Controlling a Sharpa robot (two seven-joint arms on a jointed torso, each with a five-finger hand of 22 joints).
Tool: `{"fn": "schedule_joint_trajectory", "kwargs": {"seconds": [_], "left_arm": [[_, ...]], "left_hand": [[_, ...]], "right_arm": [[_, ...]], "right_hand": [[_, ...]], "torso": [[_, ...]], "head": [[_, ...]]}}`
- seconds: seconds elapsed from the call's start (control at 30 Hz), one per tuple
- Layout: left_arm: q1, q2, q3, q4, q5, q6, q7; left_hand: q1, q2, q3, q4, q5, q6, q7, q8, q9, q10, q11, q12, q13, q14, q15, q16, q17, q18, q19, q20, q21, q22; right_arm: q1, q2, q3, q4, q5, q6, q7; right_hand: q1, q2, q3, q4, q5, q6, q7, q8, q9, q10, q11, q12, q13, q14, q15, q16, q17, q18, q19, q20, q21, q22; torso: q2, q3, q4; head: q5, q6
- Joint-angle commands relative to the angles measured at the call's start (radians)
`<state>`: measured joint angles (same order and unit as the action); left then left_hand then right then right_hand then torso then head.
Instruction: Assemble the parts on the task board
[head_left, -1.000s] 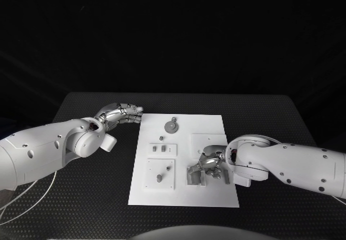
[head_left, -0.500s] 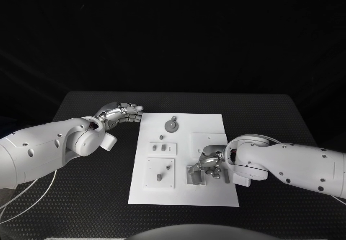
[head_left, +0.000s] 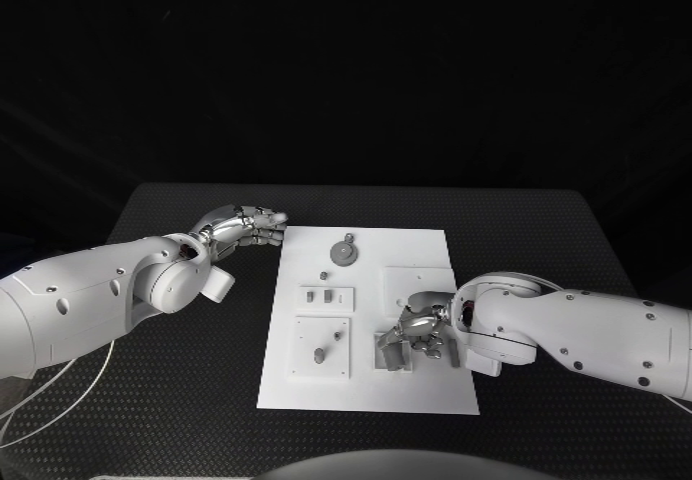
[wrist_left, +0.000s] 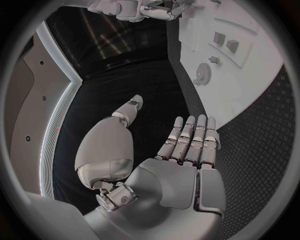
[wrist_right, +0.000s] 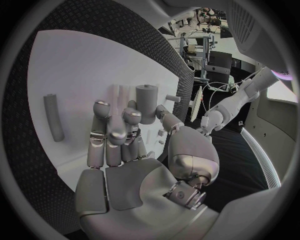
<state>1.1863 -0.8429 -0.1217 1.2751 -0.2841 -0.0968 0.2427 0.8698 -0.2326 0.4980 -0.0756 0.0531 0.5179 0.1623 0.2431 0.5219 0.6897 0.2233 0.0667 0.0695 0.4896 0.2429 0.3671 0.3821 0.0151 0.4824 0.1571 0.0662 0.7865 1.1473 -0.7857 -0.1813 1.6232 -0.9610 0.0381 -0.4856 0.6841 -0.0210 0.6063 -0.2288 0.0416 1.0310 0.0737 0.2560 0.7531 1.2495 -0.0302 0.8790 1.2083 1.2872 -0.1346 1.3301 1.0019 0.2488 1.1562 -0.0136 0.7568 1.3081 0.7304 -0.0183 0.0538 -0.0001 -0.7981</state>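
Black table (head_left: 188, 400); peg (wrist_right: 147, 102) seemingly upright.

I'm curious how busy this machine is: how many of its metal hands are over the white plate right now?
1. The right hand is over the white plate, near its right edge. The left hand sits off the plate, beside its far left corner.

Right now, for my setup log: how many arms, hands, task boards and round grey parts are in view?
White arms: 2
Silver hands: 2
White task board: 1
Round grey part: 1
Total: 6
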Motion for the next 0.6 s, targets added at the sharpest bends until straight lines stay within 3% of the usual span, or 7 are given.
{"fn": "schedule_joint_trajectory", "kwargs": {"seconds": [0.03,0.6], "left_arm": [[0.001,0.000,0.001,0.002,0.006,0.006,0.008],[0.001,0.000,0.001,0.002,0.006,0.011,0.004]], "left_hand": [[0.001,0.008,-0.003,0.003,0.000,-0.009,0.076,0.007,0.001,-0.002,0.008,0.003,0.002,0.003,0.007,0.007,0.001,-0.015,-0.004,0.000,0.006,0.001],[0.001,0.009,-0.003,0.003,0.000,-0.009,0.076,0.007,0.001,-0.002,0.008,0.003,0.002,0.003,0.007,0.007,0.001,-0.015,-0.005,0.000,0.006,0.001]], "right_arm": [[-0.002,0.005,0.000,0.003,0.000,-0.014,0.020],[-0.002,0.002,0.000,0.007,0.003,-0.051,0.029]], "right_hand": [[0.003,0.006,0.020,-0.015,0.007,0.001,0.004,-0.003,-0.001,-0.006,-0.004,-0.004,-0.001,0.000,-0.004,-0.001,-0.001,0.013,-0.001,0.003,-0.006,0.016],[0.008,0.009,0.025,-0.019,0.007,0.003,0.003,-0.003,-0.001,-0.005,-0.004,-0.004,-0.001,0.000,-0.004,-0.001,-0.001,0.013,-0.001,0.002,-0.006,0.016]], "torso": [[0.000,0.0000,0.0003],[0.000,0.0004,0.0001]], "head": [[0.000,0.000],[0.003,-0.001]]}}
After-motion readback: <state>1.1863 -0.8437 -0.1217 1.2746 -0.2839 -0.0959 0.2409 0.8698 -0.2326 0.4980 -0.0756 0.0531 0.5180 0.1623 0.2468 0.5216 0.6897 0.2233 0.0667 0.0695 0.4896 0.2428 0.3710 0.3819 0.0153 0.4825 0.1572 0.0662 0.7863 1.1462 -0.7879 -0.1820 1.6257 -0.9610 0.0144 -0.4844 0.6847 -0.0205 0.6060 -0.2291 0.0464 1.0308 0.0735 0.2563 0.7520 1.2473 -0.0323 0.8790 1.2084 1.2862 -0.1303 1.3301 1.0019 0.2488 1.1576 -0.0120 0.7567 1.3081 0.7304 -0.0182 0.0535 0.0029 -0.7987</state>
